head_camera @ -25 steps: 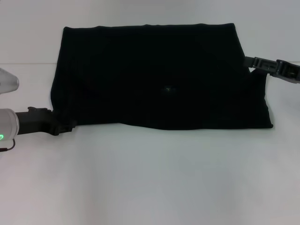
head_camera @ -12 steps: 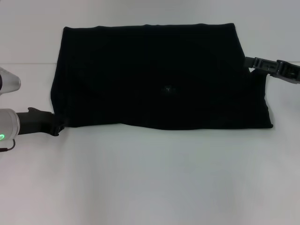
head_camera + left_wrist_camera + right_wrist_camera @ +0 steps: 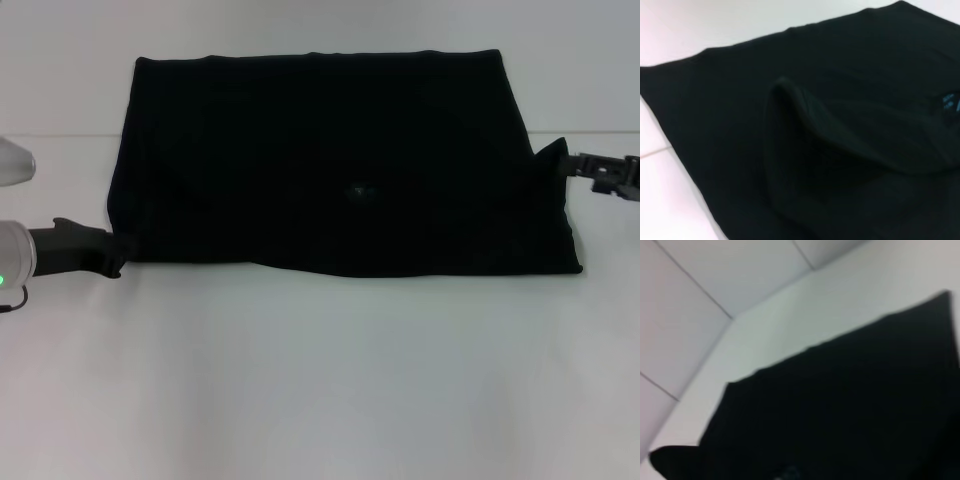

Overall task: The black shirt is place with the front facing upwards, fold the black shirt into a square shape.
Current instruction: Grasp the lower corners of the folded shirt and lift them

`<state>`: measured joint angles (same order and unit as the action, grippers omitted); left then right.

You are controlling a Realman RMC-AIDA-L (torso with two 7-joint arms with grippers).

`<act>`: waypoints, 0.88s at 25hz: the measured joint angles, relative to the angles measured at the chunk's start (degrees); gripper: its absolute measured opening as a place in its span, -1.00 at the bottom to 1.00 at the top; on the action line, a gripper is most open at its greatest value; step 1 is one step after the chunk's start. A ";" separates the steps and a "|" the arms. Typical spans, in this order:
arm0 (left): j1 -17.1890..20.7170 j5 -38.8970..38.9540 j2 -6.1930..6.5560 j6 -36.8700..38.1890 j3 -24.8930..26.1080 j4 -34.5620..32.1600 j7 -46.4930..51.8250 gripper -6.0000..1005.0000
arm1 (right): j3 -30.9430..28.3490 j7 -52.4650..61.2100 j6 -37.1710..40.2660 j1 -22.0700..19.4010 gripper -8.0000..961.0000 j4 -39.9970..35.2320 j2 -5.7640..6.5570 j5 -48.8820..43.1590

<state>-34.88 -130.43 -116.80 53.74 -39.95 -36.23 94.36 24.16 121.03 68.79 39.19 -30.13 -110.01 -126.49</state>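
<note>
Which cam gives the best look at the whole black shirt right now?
Head view: the black shirt lies entire on the white table, all edges visible, left gripper and right gripper at its sides. Left wrist view shows only part of the shirt, with a raised fold and bluish lettering; right wrist view, a large part with several corners.

The black left gripper point(image 3: 112, 253) is closing on the near left corner of the large black soft-fabric shirt point(image 3: 340, 165): a second ago its tip reached in under that corner, now it sits just at the edge, further toward the robot's left. Over on the other side, the dark right gripper point(image 3: 572, 165) has dropped lower along the shirt's right edge and drawn outward, and a small peak of black fabric now stands up at its tip.
</note>
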 joint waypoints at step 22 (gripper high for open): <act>-0.76 0.26 -0.27 0.13 -0.12 -1.04 0.65 -0.98 | 14.38 8.24 -10.27 2.19 0.85 1.93 -1.36 -5.42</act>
<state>-35.64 -130.17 -117.07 53.87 -40.07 -37.26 95.01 38.54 129.26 58.52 41.38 -28.20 -111.37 -131.91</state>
